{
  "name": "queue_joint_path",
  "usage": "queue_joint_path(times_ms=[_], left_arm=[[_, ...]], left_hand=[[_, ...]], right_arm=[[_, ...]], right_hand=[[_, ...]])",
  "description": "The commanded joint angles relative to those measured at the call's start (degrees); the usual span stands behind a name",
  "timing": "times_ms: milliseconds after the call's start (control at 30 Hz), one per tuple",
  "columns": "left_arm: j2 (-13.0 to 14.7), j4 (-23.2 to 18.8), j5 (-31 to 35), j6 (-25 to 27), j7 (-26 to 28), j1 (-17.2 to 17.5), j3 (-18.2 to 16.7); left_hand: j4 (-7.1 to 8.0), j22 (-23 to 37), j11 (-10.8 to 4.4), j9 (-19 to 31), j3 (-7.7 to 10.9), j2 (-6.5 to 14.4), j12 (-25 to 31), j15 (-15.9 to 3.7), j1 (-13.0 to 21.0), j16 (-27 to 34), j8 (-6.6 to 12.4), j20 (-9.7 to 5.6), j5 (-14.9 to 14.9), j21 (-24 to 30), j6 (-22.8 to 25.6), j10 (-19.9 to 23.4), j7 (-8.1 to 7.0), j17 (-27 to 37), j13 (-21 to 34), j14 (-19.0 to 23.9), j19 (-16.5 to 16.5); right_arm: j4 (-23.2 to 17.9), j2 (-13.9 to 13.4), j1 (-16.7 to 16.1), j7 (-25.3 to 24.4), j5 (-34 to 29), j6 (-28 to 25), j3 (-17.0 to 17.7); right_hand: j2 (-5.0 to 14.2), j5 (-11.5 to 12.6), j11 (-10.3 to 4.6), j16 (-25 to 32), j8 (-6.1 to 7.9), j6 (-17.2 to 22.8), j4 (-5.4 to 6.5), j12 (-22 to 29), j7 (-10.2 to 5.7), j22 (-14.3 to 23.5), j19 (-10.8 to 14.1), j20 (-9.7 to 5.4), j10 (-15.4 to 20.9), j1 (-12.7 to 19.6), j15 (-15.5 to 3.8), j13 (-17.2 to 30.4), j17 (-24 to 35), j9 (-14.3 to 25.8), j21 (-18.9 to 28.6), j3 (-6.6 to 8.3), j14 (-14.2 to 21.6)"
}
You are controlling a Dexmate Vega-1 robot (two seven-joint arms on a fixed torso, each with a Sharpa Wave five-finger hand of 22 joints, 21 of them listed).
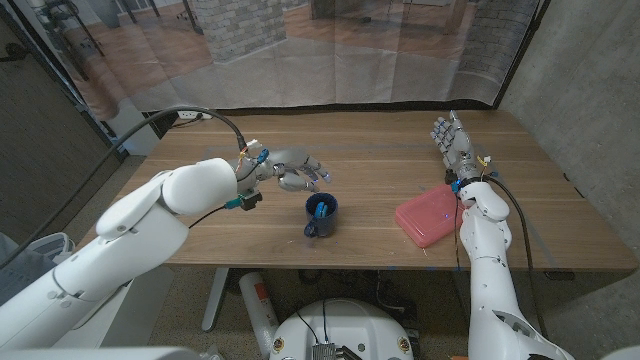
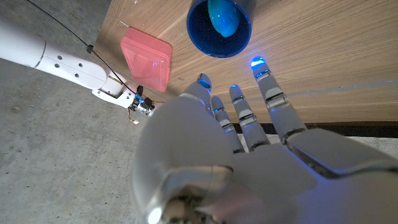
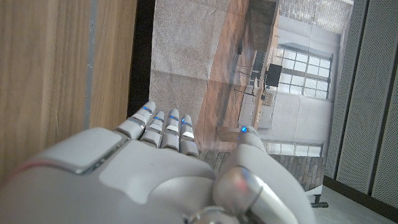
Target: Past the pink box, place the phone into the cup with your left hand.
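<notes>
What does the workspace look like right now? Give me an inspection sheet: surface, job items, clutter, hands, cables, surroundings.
Surface: wooden table, bare wood around the items.
Job's things: dark blue cup upright near the front edge, with the light blue phone standing in it; pink box lying flat toward the robot's right.
Clutter: nothing seen.
Hands: left hand holds nothing, fingers apart, just behind the cup; right hand holds nothing, fingers straight, behind the pink box.
Cables: black cable arching over the left arm; thin wires at the right wrist.
Surroundings: backdrop printed with a room scene behind the table, grey wall on the right.
</notes>
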Motion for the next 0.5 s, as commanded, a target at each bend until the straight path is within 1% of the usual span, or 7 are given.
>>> queue_joint_path(times_ms=[33, 133, 167, 267, 300, 400, 500], left_arm=[[-2.14, 0.8, 1.07, -1.19, 3.73, 0.8, -0.32], [-5.34, 2.05, -0.05, -2.3, 7.17, 2.77, -1.55], [-6.24, 2.55, -0.8, -2.97, 7.91, 3.24, -2.15], [-8.81, 3.41, -2.79, -3.7, 9.65, 4.25, -3.64], [-8.94, 3.66, -3.26, -4.07, 9.55, 4.2, -3.92], [-9.96, 4.18, -4.02, -5.67, 10.67, 4.79, -4.49], [-10.46, 4.62, -5.84, -7.07, 10.17, 4.97, -5.23]], left_hand=[[0.18, 0.19, 0.28, 0.19, 1.06, 1.62, 0.05, -0.34, 0.03, 0.46, -0.12, 0.19, 0.88, -0.34, -0.31, 0.11, 0.04, 0.02, 0.09, -0.19, -0.51], [0.35, 0.29, 0.39, 0.26, 1.87, 3.08, 0.41, -0.6, 0.27, 0.79, 0.16, 0.16, 1.16, -0.14, 0.42, 0.9, 0.28, 0.01, 0.07, 0.21, -0.37], [0.98, 0.34, 0.44, 0.3, 2.19, 3.98, 0.48, -0.73, -0.15, 0.96, 0.36, 0.11, 1.28, -0.04, 0.99, 1.15, 0.48, 0.05, 0.02, 0.42, -0.33], [2.18, 0.39, 0.35, 0.36, 2.4, 4.56, 0.73, -0.7, -1.22, 1.17, 0.49, 0.06, 1.39, 0.12, 1.46, 1.93, 0.26, 0.05, -0.05, 0.75, -0.19], [3.15, 0.41, 0.37, 0.4, 2.4, 4.67, 0.77, -0.77, -2.19, 1.27, 0.54, 0.12, 1.42, 0.23, 1.66, 2.14, 0.36, 0.03, -0.1, 0.92, -0.09], [4.63, 0.38, 0.46, 0.44, 2.28, 4.43, 0.74, -0.74, -3.81, 1.32, 0.45, 0.34, 1.44, 0.2, 1.59, 2.36, 0.37, -0.08, -0.22, 1.06, -0.3], [5.11, 0.34, 0.54, 0.43, 2.17, 4.07, 0.64, -0.5, -4.47, 1.22, 0.42, 0.41, 1.44, 0.15, 1.61, 2.25, 0.38, -0.18, -0.3, 0.89, -0.45]], right_arm=[[0.19, -0.18, 0.24, -0.02, -0.21, -0.31, 0.41], [0.08, -0.17, 0.07, -0.39, -0.61, -0.42, 0.39], [0.15, -0.03, 0.07, -0.38, -0.39, -0.49, 0.5], [0.23, -0.01, 0.02, -0.32, -0.42, -0.36, 0.5], [0.15, 0.0, -0.01, -0.39, -0.5, -0.39, 0.5], [0.02, -0.04, -0.05, -0.44, -0.61, -0.25, 0.47], [-0.29, 0.08, -0.17, -0.63, -0.68, -0.39, 0.44]], right_hand=[[0.23, 0.13, -0.04, 0.46, 0.3, 0.4, -0.37, 0.29, -0.32, 0.33, -0.05, 0.1, 0.36, 0.4, 0.12, 0.27, 0.22, 0.31, 0.48, 0.15, 0.39], [0.23, 0.13, -0.02, 0.45, 0.32, 0.45, -0.37, 0.31, -0.31, 0.33, -0.05, 0.08, 0.4, 0.4, 0.13, 0.27, 0.23, 0.31, 0.48, 0.15, 0.38], [0.23, 0.13, -0.01, 0.47, 0.32, 0.46, -0.38, 0.32, -0.3, 0.33, -0.04, 0.06, 0.43, 0.41, 0.1, 0.27, 0.22, 0.31, 0.48, 0.15, 0.44], [0.24, 0.13, -0.1, 0.58, 0.37, 0.58, -0.42, 0.37, -0.41, 0.33, 0.01, -0.01, 0.57, 0.45, -0.39, 0.27, 0.21, 0.31, 0.5, 0.17, 0.76], [0.23, 0.13, -0.14, 0.57, 0.38, 0.62, -0.43, 0.37, -0.4, 0.33, -0.02, 0.0, 0.6, 0.46, -0.41, 0.27, 0.2, 0.31, 0.49, 0.17, 0.74], [0.23, 0.13, -0.28, 0.59, 0.4, 0.68, -0.45, 0.39, -0.41, 0.33, -0.03, -0.09, 0.65, 0.48, -0.39, 0.27, 0.2, 0.31, 0.49, 0.17, 0.83], [0.23, 0.13, -0.27, 0.58, 0.39, 0.68, -0.47, 0.41, -0.43, 0.33, -0.05, -0.11, 0.72, 0.48, -0.32, 0.27, 0.2, 0.32, 0.48, 0.16, 0.85]])
